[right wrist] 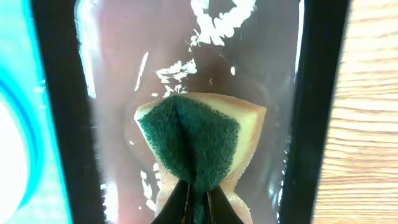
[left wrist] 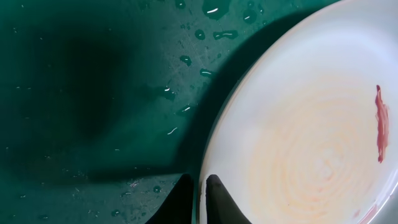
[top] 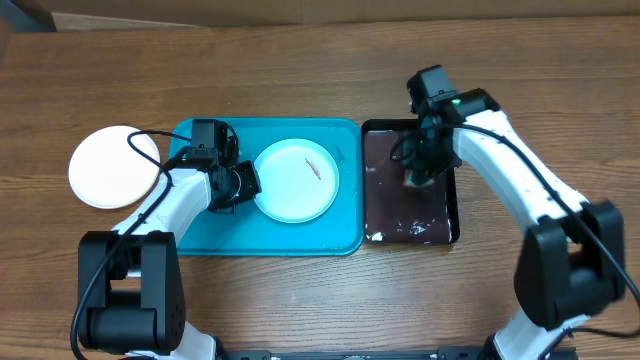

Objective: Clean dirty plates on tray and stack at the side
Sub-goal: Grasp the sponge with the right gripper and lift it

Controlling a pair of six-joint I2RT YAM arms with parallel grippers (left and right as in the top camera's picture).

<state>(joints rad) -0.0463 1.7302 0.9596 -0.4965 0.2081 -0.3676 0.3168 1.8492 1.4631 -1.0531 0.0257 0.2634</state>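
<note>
- Left end effector [top: 247, 183] is down on the tray [top: 300, 238], clenched on the left rim of the pale plate [top: 295, 182]. In the wrist view, that rim runs straight up between the two dark fingers [left wrist: 219, 200].
- The pale plate lies flat inside the tray, toward its right half. There's a thin reddish smear [left wrist: 379, 124] on its face, on the side away from the grip, and faint orange-brown rings tint the middle.
- Water drops [left wrist: 186, 60] bead on the tray floor just beside the plate.
- Over on the right, the right end effector [right wrist: 196, 202] is above the black bin [top: 385, 200], pinching a sponge [right wrist: 193, 134]. The green scouring face is toward the camera with yellow foam behind it, creased where the fingers squeeze.
- The bin holds murky brownish water, with white foam flecks [top: 405, 228] toward its front end. It stands right beside the tray's right edge; whether the two touch, I cannot tell.
- A second plate, the white plate [top: 112, 167], lies alone on the wooden worktop [top: 300, 70], left of the tray and apart from it. Its face looks clean from overhead.
</note>
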